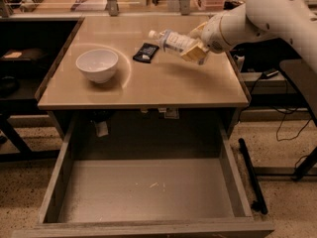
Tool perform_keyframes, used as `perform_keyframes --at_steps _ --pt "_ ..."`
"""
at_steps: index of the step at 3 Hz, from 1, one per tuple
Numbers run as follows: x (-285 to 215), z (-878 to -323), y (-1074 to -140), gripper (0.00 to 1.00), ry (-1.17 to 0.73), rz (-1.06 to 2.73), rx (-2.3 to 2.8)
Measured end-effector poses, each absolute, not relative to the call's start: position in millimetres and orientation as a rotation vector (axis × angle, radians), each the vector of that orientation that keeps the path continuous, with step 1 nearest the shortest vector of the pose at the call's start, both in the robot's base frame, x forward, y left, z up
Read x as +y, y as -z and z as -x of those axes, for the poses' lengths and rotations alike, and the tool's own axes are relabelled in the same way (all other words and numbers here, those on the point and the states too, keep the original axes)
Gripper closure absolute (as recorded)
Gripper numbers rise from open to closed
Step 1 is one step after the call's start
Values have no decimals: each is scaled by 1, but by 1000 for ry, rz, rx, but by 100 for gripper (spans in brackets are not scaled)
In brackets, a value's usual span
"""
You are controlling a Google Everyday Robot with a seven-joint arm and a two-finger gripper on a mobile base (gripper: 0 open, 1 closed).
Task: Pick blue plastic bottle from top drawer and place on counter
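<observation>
The white robot arm [267, 14] reaches in from the right. Its tan two-finger gripper [195, 51] pinches the small clear blue plastic bottle [171, 41], tilted cap-left just above the glossy beige counter [163, 88], beside a small black packet [146, 52].

The light is warm and yellow and comes from above. The smooth shiny beige counter [163, 88] is the brightest part, with a pale curved gleam beside the round white bowl [97, 65]. The gripper [194, 51] hangs over the back right of the counter, closed around the small clear blue plastic bottle [171, 40], and both are well lit. The wide grey top drawer [148, 187] is dimmer and darkest at its back, under the counter. The far left is nearly black.
</observation>
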State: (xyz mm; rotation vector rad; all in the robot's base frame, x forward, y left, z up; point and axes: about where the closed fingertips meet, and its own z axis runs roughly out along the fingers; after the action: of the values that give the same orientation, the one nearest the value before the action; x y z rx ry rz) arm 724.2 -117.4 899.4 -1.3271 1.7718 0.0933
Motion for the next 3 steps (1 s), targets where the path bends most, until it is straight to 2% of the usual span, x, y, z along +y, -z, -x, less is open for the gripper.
perform_keyframes --at_steps 3 --pt "-139 -728 -853 100 -63 1416 1853"
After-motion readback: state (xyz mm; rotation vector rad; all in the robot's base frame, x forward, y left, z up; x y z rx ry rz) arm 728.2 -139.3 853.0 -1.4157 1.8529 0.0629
